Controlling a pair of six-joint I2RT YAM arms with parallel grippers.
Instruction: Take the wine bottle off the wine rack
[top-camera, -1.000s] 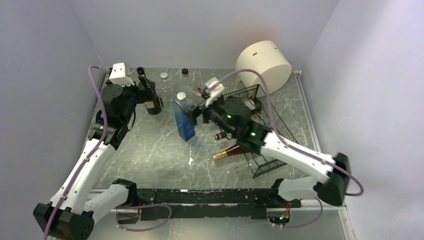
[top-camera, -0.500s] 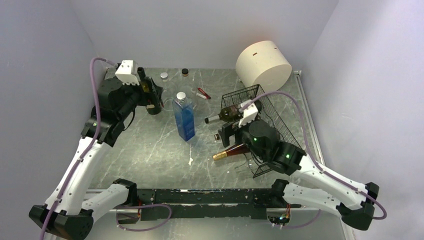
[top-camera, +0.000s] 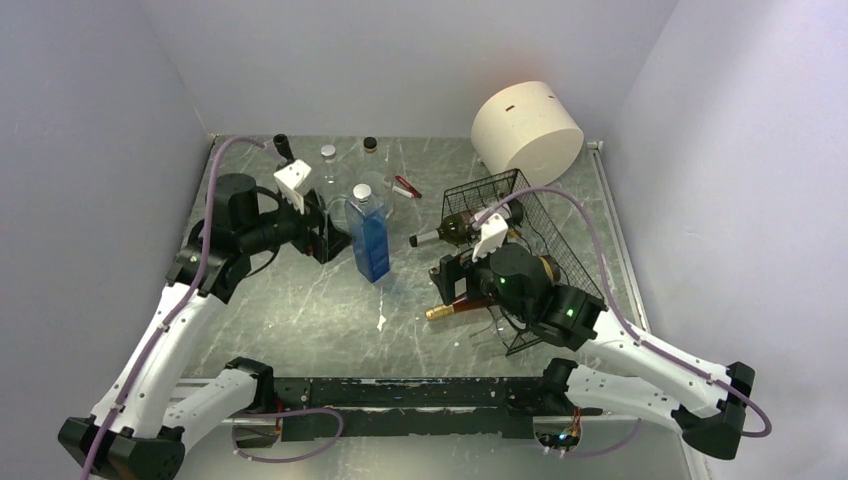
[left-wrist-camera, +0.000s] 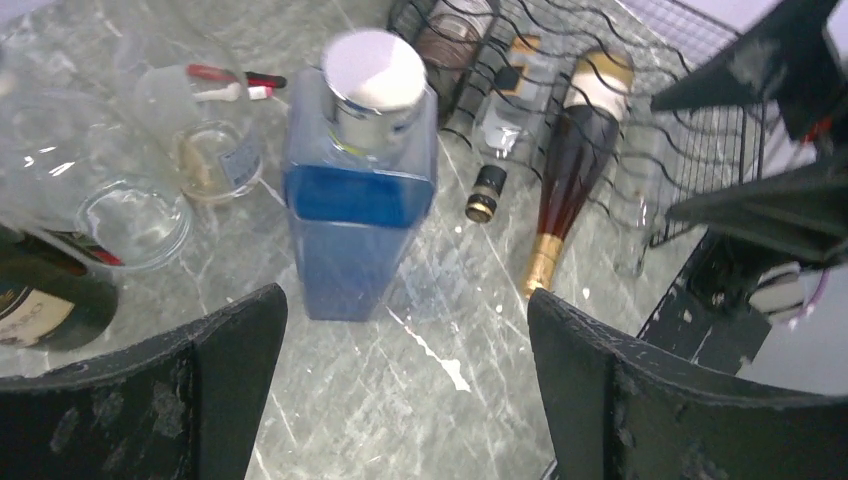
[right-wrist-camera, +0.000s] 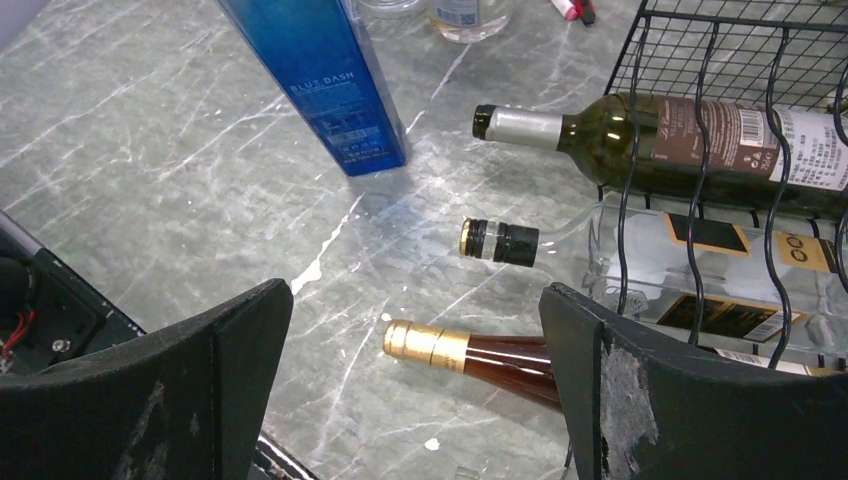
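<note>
**Bench** (top-camera: 300, 310): grey marbled top. It carries every item we list below.

**Wine rack** (right-wrist-camera: 700, 90): black wire. We see it ahead and to the right of the right end effector (right-wrist-camera: 412, 300), with its open end facing those fingers.

**Blue bottle** (left-wrist-camera: 360, 200): upright, straight ahead of the left end effector (left-wrist-camera: 405, 300) and ahead-left of the right one.

**Green wine bottle** (right-wrist-camera: 590, 135): lying in the rack, farthest ahead of the right end effector, with its silver neck poking out.

**Clear bottle** (right-wrist-camera: 660, 270): the next row nearer, with a black cap.

**Amber wine bottle** (right-wrist-camera: 500, 357): the nearest. Its gold neck lies just ahead of the right end effector and does not touch it.

**End effectors:** both are spread wide and hold nothing. The left one is well apart from the rack.

**Obscured:** all three bottle bodies are cut off at the right edge of the wrist view, and the amber one passes behind the right finger. From above, the right arm covers the rack's near rows.
</note>
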